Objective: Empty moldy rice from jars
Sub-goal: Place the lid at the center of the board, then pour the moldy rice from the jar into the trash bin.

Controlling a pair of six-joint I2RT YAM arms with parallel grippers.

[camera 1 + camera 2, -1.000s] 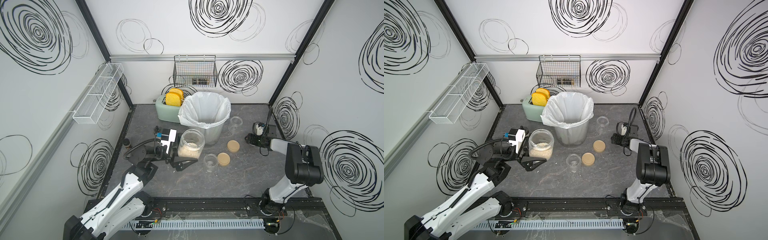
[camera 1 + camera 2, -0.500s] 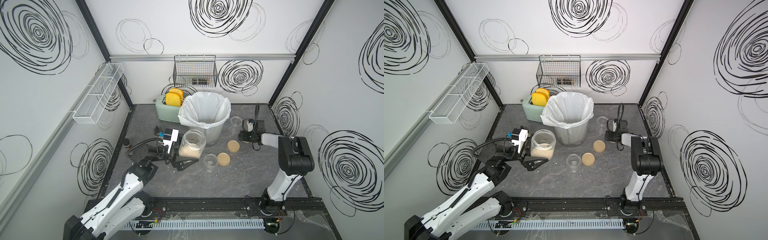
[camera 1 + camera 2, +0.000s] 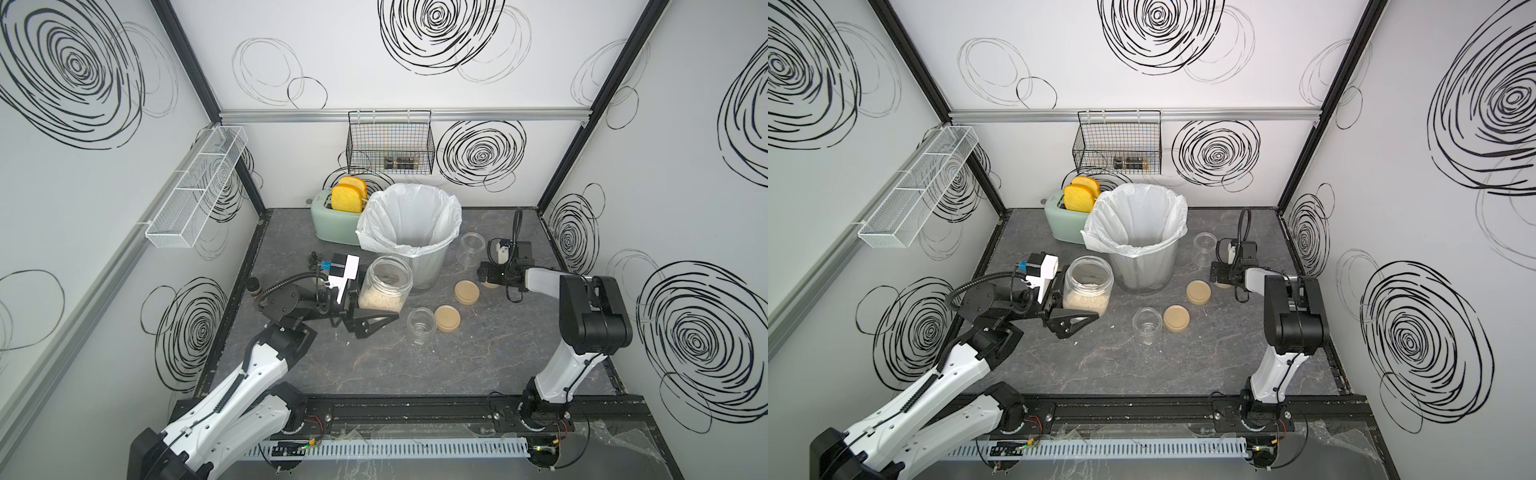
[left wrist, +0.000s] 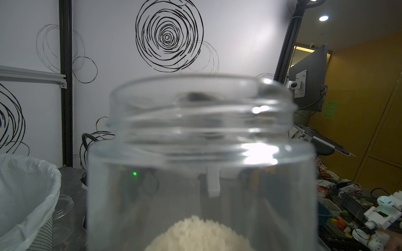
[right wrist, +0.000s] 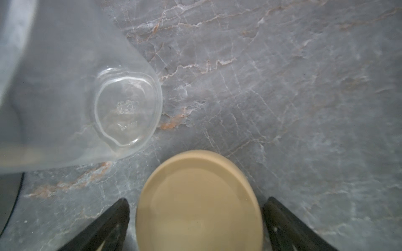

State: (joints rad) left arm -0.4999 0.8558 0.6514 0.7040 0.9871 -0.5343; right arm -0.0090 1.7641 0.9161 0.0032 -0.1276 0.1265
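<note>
Swung in from the side wall, the right pincer (image 3: 490,277) now stands wide around the tan lid (image 5: 199,202) lying on the worktop (image 5: 282,87), so the rice jar (image 3: 1090,278), gripped by the left pincer (image 3: 1076,305) beside the lined bin (image 3: 1142,270), is open and its moldy rice (image 3: 1086,300) can be tipped.

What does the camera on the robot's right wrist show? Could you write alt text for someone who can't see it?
A round tan jar lid lies flat on a grey marbled tabletop between two black jaws, which stand open on either side of it. Near it stands an empty clear jar, seen from above and partly blurred.
</note>
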